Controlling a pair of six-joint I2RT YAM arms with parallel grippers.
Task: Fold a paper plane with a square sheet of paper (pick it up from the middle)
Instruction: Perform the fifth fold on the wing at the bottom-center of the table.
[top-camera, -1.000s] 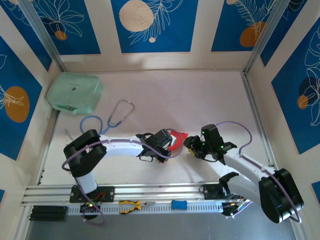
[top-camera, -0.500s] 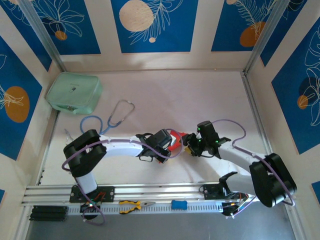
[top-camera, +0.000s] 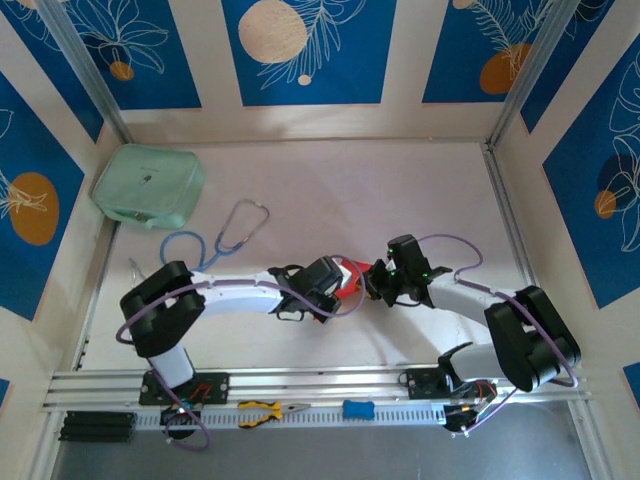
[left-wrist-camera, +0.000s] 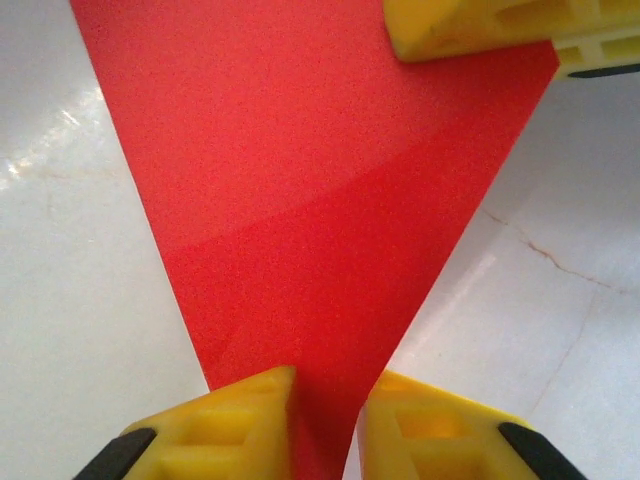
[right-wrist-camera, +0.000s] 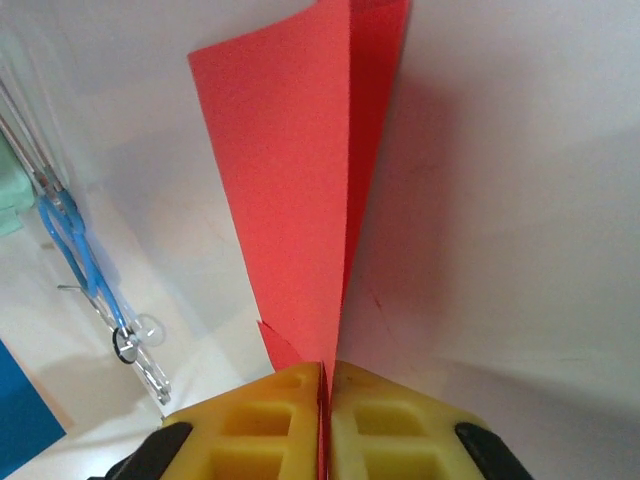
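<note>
Red paper (left-wrist-camera: 300, 180) gripped at one end.
Your left fingers (left-wrist-camera: 220, 425) straddle its point at 6 o'clock; your right fingers (left-wrist-camera: 470, 30) clamp its edge at 1 o'clock.

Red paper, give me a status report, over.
Only one shut on the red paper: left gripper part open at its narrow tip, right gripper on a folded edge. Stethoscope lies well clear, off to the left.
</note>
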